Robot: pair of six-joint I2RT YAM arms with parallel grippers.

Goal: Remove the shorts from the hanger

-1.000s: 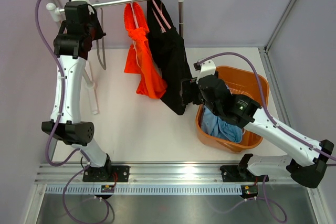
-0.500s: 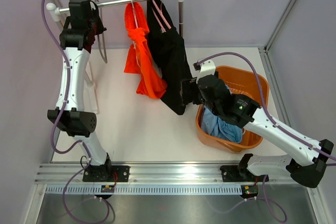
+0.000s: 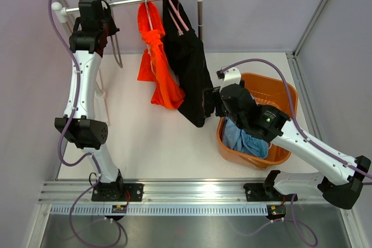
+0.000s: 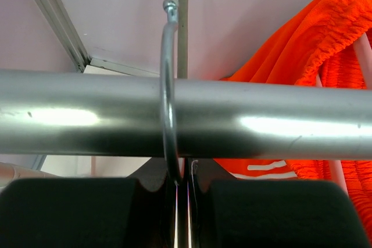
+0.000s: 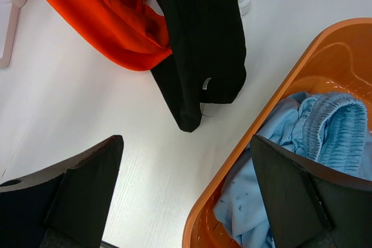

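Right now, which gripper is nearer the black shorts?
Right. The right gripper sits open beside the lower hem of the black shorts. The left gripper is at the left end of the rail, shut on an empty hanger, orange shorts between.

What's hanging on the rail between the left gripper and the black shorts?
The orange shorts hang between the left gripper and the black shorts; the top external view shows it.

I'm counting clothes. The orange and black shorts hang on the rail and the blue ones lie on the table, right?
Not quite. The blue shorts lie in the basket, not on the table; the right wrist view shows it. The orange shorts and black shorts do hang on the rail.
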